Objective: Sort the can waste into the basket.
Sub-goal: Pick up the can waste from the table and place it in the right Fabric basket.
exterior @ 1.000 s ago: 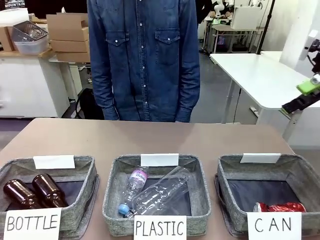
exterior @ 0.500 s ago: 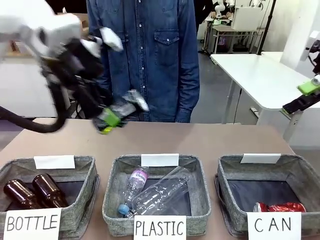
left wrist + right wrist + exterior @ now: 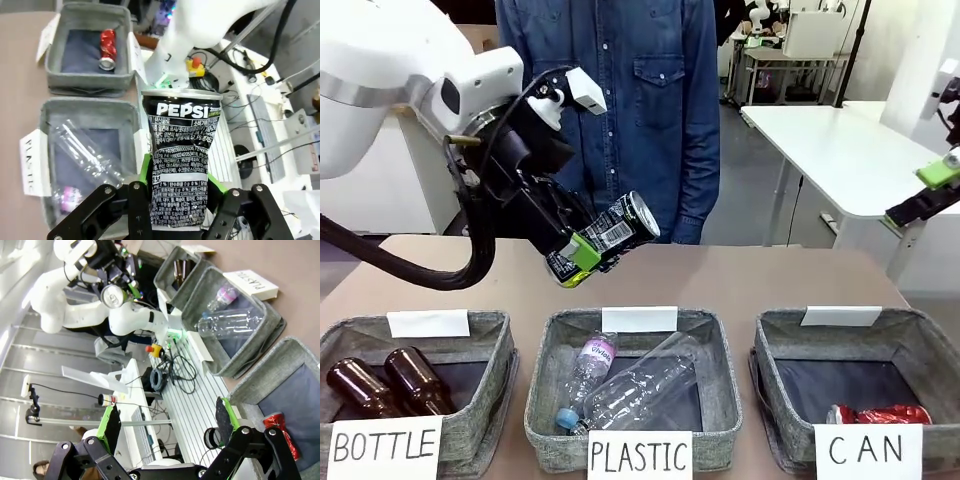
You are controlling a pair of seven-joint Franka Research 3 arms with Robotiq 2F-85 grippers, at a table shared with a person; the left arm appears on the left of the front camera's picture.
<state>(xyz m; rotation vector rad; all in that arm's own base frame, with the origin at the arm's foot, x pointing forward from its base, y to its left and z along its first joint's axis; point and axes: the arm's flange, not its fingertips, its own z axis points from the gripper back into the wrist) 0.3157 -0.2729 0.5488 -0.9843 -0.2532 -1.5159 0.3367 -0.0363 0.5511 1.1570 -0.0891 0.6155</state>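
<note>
Claw of the left arm (image 3: 582,252) is clenched on the black can (image 3: 608,237), holding it in the air above the counter (image 3: 740,275), over the far rim of the basket signed "PLASTIC" (image 3: 545,385). In the front view the can's long axis lies tilted, top end raised toward the right and far side. In the left wrist view the can (image 3: 180,160) rises straight out between the green pads, gripped near its lower end.

The basket signed "CAN" (image 3: 772,385) sits at the near right of the counter, well apart from the held can, to its right and nearer. The PLASTIC basket lies between the two. The red can (image 3: 880,414) already lies in the CAN basket's near part.

Claw of the right arm (image 3: 165,426) stands released, nothing between its pads, raised off to the right and above the CAN basket.

Judgement: the coming move turns on carrying the can rightward across the PLASTIC basket; the risk is release short of the CAN basket.
</note>
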